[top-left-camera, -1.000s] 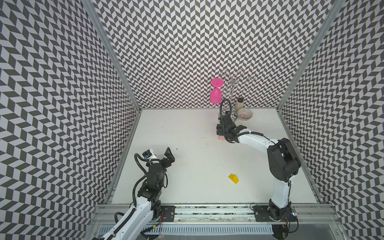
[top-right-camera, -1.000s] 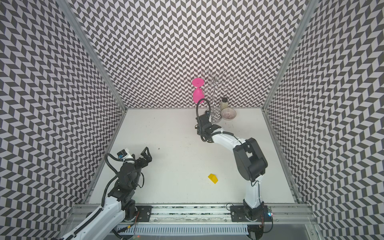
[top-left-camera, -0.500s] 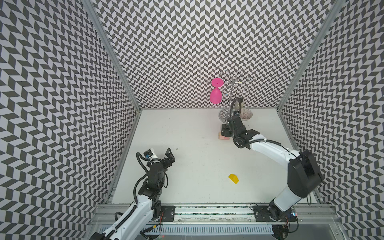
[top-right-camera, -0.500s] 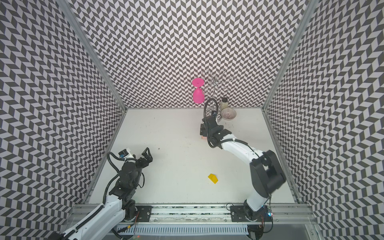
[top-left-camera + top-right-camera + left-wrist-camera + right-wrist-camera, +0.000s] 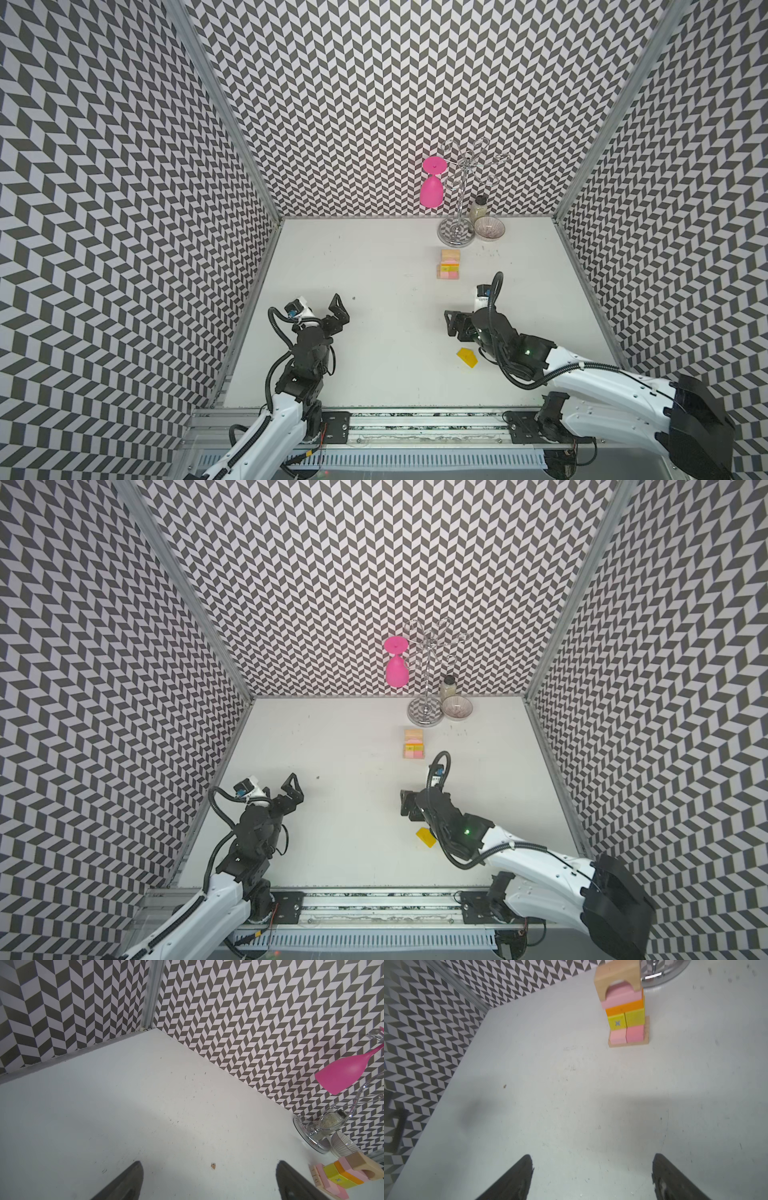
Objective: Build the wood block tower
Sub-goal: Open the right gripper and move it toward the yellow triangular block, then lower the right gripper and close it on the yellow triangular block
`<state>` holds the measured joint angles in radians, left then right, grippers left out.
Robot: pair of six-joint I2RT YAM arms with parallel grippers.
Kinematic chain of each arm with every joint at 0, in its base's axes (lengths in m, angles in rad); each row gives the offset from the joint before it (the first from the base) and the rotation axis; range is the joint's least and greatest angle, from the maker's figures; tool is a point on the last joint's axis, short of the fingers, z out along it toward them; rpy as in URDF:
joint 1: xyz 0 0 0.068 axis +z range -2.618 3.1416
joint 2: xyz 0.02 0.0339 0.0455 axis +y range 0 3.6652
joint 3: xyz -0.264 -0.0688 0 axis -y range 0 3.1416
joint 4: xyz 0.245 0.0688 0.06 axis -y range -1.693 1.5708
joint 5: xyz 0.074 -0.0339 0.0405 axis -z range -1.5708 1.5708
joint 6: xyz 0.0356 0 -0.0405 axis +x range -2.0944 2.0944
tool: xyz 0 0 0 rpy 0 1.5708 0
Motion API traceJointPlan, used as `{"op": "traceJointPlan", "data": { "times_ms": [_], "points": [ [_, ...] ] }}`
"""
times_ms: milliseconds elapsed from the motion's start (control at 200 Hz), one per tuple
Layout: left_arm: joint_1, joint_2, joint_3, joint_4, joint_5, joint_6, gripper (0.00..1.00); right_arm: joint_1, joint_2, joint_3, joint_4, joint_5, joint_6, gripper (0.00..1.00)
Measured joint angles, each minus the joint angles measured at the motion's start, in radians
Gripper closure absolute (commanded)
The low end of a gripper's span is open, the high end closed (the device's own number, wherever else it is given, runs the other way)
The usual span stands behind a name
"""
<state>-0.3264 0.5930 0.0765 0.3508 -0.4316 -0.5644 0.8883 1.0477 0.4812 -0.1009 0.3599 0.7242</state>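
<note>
In both top views the right gripper (image 5: 449,326) is spread, empty, just beside the yellow roof piece (image 5: 467,358); best to centre over it and pinch its flat faces. Left wrist: left gripper (image 5: 208,1167) spread, idle. Right wrist: tower (image 5: 625,1005) upright by chrome stand (image 5: 662,972), tan arch (image 5: 617,974) topmost.

Light was bright, even, diffuse. Soft shadows lay on the table (image 5: 550,1064) in both wrist views. Right wrist frame was slightly blurred: tower (image 5: 625,1007) a little soft, wall (image 5: 425,1032) pattern distinct. Top views were sharp.
</note>
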Motion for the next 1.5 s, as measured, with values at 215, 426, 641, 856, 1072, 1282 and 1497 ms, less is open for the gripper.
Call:
{"op": "traceJointPlan", "data": {
  "times_ms": [215,426,641,856,1072,1282,1497],
  "points": [
    [0.000,-0.012,-0.002,0.000,0.000,0.000,0.00,0.003,-0.027,-0.119,0.012,-0.106,0.002,0.13],
    [0.000,-0.012,-0.002,-0.001,0.000,0.000,0.00,0.026,0.052,-0.142,0.051,-0.171,-0.005,0.21],
    [0.000,-0.012,-0.002,-0.001,0.000,0.000,0.00,0.103,0.111,-0.117,0.015,-0.156,0.003,0.28],
    [0.000,-0.011,-0.002,-0.002,0.000,0.000,0.00,0.200,0.112,-0.066,-0.071,-0.077,0.051,0.31],
    [0.000,-0.012,-0.002,-0.002,0.000,0.000,0.00,0.222,0.174,-0.048,-0.146,-0.019,0.093,0.40],
    [0.000,-0.012,-0.002,-0.004,0.000,0.000,0.00,0.267,0.231,-0.024,-0.165,0.016,0.124,0.50],
    [0.000,-0.012,-0.002,-0.004,0.000,0.000,0.00,0.319,0.279,0.012,-0.197,0.051,0.166,0.62]
  ]
}}
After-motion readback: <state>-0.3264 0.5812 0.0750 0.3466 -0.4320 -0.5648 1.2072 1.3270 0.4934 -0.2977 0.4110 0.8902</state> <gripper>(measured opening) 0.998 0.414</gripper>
